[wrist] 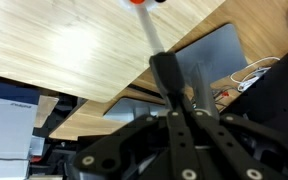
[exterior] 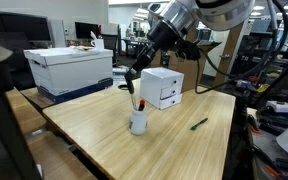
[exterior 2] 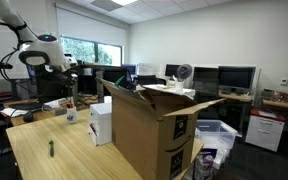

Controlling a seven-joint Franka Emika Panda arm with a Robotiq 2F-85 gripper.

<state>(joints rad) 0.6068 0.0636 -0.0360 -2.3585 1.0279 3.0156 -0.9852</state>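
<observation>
Wrist view shows the black two-finger gripper (wrist: 165,64) clamped on a slim pale-shafted pen. The fingers (wrist: 160,72) pinch the shaft with no gap visible. The free end points away from the wrist, over the light wood-grain table (wrist: 74,50).

In an exterior view the gripper (exterior: 134,80) hangs directly above a small white cylindrical cup (exterior: 138,124), which stands upright near the middle of the table (exterior: 104,145). The pen (exterior: 138,98) sits slightly off vertical, pale end down, at the mouth of the cup. Whether the tip is below the rim cannot be told at this picture size.

Surrounding items:
- A white three-drawer desktop box (exterior: 162,88) stands just behind the cup, apart from it.
- A green marker (exterior: 199,124) lies flat on the table, well apart from the cup.
- A white lidded storage bin on a blue base (exterior: 72,68) sits at the far end of the table.
- A large brown cardboard carton (exterior 2: 149,130) fills the foreground in an exterior view.

Judged from these positions, the step in hand is the placing phase: the pen is gripped and lined up over the cup, not yet let go.

The next move appears to call for a straight descent along the pen's own axis, with the lower end centred inside the rim. The cup looks light and narrow, so sideways contact could tip it. The clamp should hold until the tip is well inside the cup.
</observation>
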